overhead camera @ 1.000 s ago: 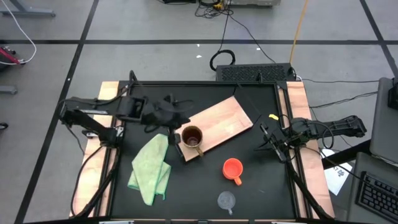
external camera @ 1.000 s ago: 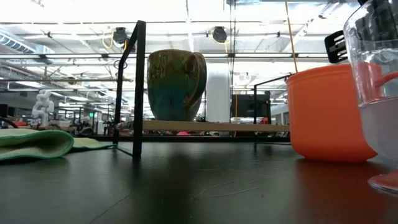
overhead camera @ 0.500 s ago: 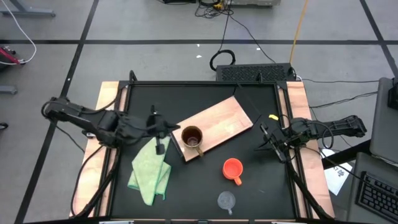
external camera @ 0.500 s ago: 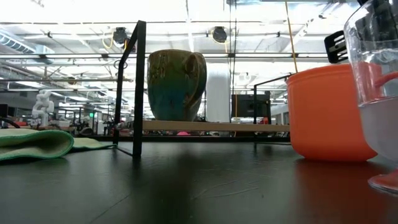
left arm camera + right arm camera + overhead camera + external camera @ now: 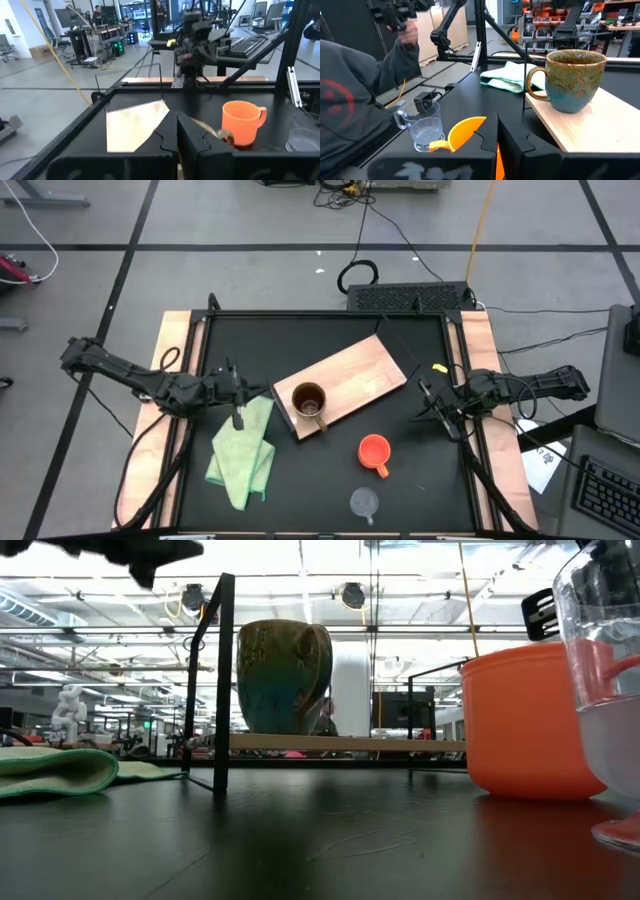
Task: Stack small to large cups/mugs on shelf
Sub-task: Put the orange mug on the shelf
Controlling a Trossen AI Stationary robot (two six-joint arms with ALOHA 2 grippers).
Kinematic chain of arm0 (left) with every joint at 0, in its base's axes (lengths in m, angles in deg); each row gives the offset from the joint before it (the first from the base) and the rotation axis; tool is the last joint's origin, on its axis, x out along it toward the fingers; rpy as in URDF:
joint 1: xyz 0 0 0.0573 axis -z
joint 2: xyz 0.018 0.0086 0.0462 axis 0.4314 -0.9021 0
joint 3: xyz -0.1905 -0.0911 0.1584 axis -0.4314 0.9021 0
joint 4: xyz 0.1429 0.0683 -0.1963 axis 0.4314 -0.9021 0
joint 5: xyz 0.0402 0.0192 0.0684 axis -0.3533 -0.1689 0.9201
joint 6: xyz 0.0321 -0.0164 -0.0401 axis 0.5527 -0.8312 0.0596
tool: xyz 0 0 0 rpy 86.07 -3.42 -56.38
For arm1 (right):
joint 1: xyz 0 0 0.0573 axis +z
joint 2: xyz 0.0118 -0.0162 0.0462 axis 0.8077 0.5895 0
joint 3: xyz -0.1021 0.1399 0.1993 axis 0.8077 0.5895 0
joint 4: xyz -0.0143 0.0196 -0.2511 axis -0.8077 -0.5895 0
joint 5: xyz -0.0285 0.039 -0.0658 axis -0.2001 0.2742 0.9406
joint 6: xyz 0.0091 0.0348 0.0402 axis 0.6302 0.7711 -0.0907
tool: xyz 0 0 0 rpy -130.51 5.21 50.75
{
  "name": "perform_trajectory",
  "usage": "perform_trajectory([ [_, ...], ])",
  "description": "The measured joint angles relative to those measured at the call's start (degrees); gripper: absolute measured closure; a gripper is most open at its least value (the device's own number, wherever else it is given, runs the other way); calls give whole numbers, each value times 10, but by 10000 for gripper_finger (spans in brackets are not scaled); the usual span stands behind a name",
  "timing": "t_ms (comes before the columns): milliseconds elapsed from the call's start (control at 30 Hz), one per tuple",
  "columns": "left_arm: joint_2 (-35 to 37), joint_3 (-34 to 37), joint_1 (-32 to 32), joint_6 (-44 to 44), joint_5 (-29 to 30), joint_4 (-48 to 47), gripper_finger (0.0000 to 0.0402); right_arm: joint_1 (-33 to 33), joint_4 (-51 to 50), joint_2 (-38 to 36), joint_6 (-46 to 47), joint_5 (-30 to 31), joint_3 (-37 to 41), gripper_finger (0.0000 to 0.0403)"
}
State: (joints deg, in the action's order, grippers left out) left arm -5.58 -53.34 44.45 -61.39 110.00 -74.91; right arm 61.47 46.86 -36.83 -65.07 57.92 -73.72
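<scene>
The brown mug (image 5: pixel 308 400) stands upright on its base at the near-left end of the light-wood shelf board (image 5: pixel 355 378); it also shows in the low view (image 5: pixel 285 675) and the right wrist view (image 5: pixel 572 80). The orange mug (image 5: pixel 374 450) stands on the black table nearer the front. The clear glass cup (image 5: pixel 364 502) stands nearer still. My left gripper (image 5: pixel 237 406) is shut and empty, in the air over the green cloth's far end, left of the brown mug. My right gripper (image 5: pixel 428 402) is shut and empty at the table's right side.
A light green cloth (image 5: pixel 243 448) lies crumpled at the near left of the table. Black frame posts (image 5: pixel 222 680) stand at the table's edges. A person in a grey hooded top (image 5: pixel 350 95) shows beyond the near edge in the right wrist view.
My left gripper has drawn back from beside the brown mug toward the table's left edge and a little toward the near edge, ending over the green cloth. It now shows at the top left of the low view. The mugs and the board have stayed in place.
</scene>
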Motion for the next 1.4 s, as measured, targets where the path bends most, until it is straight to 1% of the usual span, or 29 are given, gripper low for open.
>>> perform_trajectory([
  [133, 14, 58, 0, 0, 0, 35, 401, 0, 3, 0, -2, 0, 0, 403],
  [400, 17, 165, 0, -11, -2, 135, 401, 0, 22, 0, -6, 0, 0, 403],
  [667, 17, 244, 0, -39, -3, 214, 401, 0, 52, 0, -38, 0, 5, 403],
  [733, 17, 248, 0, -49, -3, 210, 401, 0, 67, 0, -59, 0, 13, 403],
  [867, 16, 248, 0, -57, -6, 203, 401, 0, 107, 1, -72, 0, 29, 403],
  [967, 16, 248, 0, -53, -31, 204, 401, 0, 129, 7, -66, 0, 30, 403],
  [1067, 16, 248, 0, -51, -37, 203, 396, 0, 142, 21, -61, 0, 30, 403],
  [1233, 16, 248, 0, -48, -37, 202, 386, 0, 170, 71, -53, 3, 21, 400],
  [1400, 16, 248, 0, -49, -37, 202, 384, 0, 171, 147, -48, 2, -23, 375],
])
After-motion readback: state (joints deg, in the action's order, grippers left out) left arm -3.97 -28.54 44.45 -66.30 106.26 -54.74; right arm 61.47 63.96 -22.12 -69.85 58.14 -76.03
